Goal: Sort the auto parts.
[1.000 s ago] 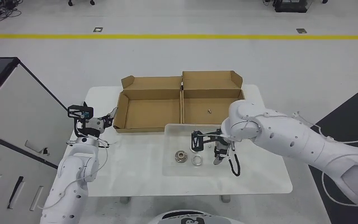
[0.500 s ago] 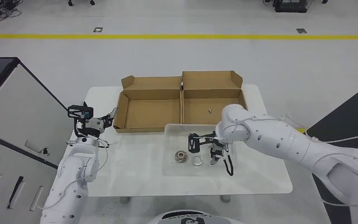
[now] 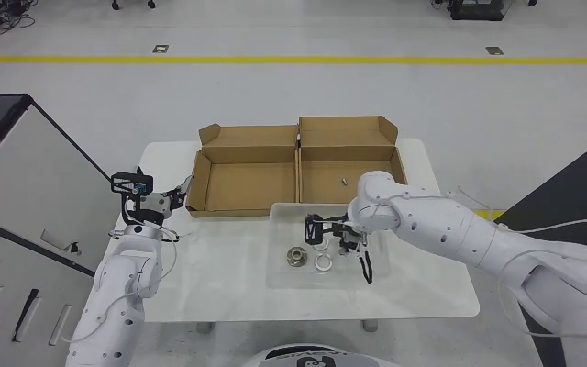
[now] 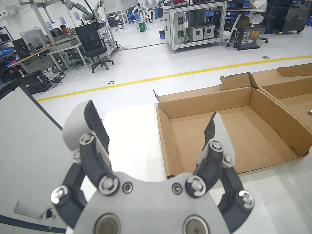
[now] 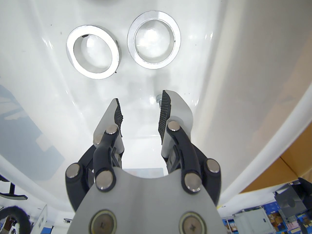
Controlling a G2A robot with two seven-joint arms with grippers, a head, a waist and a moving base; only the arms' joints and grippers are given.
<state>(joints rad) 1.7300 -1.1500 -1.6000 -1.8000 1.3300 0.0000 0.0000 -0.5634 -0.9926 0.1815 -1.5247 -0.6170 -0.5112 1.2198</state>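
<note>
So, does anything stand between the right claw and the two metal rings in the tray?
Almost nothing: the open right claw hangs over bare tray floor before both rings; only a small metal piece lies by one fingertip.

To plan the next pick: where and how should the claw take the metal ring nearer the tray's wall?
Probably the band of that ring, from straight above: one finger in the hole, one outside. It lies flat on the tray, its band is thin, and the second ring lies close beside, so spanning it seems tighter. The right claw is open.
</note>
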